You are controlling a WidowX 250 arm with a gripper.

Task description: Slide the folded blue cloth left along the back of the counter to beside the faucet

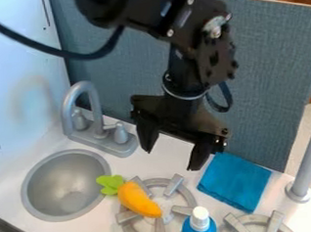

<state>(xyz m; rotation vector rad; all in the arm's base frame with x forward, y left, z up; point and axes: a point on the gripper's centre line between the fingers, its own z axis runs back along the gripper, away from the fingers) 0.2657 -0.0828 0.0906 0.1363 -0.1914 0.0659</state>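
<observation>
The gripper hangs over the back of the counter with its two fingers spread apart and nothing between them. In front of it and lower lies an orange toy carrot with a green top, resting across the left burner. A bottle with a blue body and white cap stands at the front edge of the view, by that burner. The folded blue cloth lies on the counter to the right of the gripper in the view.
A round metal sink is at the left, with a grey faucet behind it. A second burner shows at the lower right. A grey post rises at the right edge, and a blue-grey panel stands behind the counter.
</observation>
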